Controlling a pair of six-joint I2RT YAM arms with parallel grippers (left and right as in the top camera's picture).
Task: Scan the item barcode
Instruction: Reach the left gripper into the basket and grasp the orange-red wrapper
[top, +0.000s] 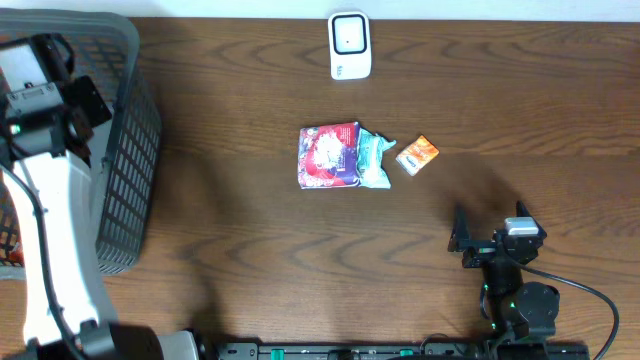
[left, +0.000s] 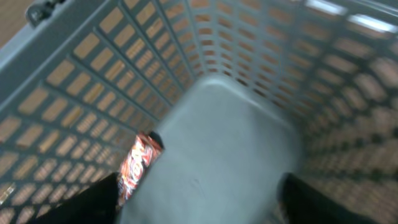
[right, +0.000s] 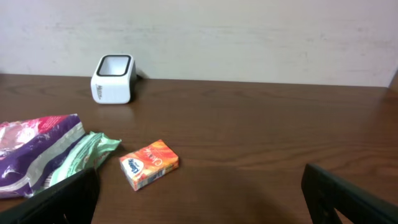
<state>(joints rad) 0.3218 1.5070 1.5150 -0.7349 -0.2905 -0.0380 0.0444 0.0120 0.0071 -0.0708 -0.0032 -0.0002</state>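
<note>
left gripper (left: 202, 200) spread wide and empty in grey basket (left: 74, 81), red packet (left: 138, 165) lying free beside its left finger, right gripper (right: 205, 202) gaping, empty

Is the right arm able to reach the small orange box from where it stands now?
Probably yes. The right gripper is open and faces the orange box, with only bare table between them; the green packet lies beside the box, not in front.
</note>
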